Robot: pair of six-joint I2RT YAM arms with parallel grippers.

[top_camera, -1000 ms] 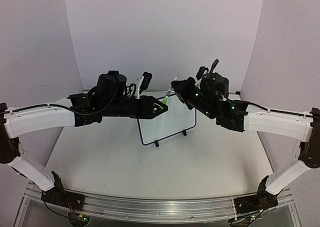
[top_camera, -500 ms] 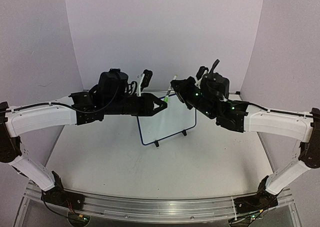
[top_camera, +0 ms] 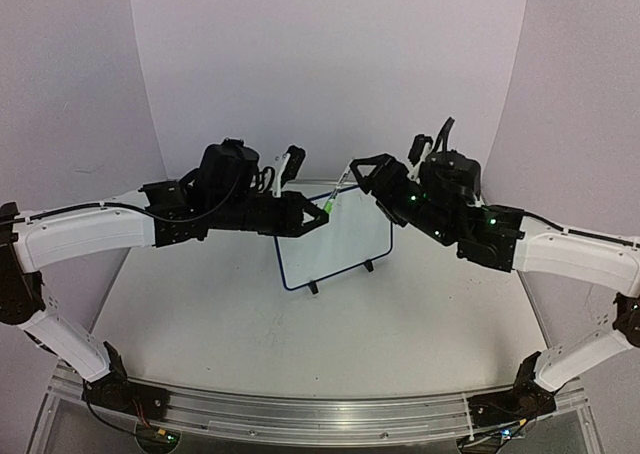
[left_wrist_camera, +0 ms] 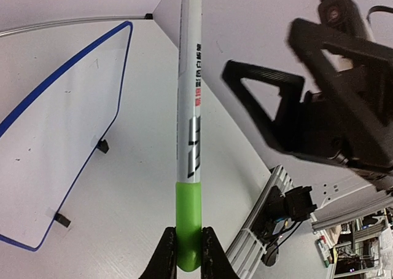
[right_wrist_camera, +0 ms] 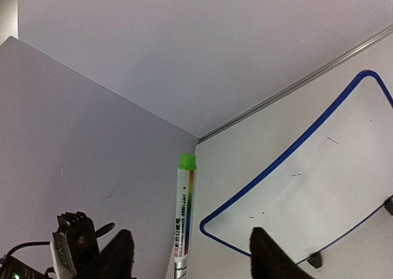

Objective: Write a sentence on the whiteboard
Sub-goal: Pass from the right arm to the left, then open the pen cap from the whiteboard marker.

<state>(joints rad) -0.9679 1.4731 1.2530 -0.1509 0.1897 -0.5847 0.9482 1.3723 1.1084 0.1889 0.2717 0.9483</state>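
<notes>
The whiteboard (top_camera: 335,239), white with a dark blue rim, stands tilted on its wire stand at mid-table; it also shows as the whiteboard (left_wrist_camera: 55,137) and the whiteboard (right_wrist_camera: 307,187). A white marker (left_wrist_camera: 189,107) with a long green cap is held in the air in front of the middle of the board's top edge. My left gripper (left_wrist_camera: 187,251) is shut on that green cap, also seen as the left gripper (top_camera: 322,210). The marker (top_camera: 338,186) points up and to the right. My right gripper (top_camera: 365,172) stands open just right of the marker's free end. The marker (right_wrist_camera: 184,217) shows between its spread fingers (right_wrist_camera: 261,254), untouched.
Grey-lilac walls close in the table (top_camera: 220,314) at the back and on both sides. The board's black stand feet (top_camera: 314,288) rest on the table. An aluminium rail (top_camera: 320,414) with both arm bases runs along the near edge.
My right gripper has opened, let go of the marker's upper end and drawn back to the right. My left gripper has closed on the green cap and holds the marker alone.
</notes>
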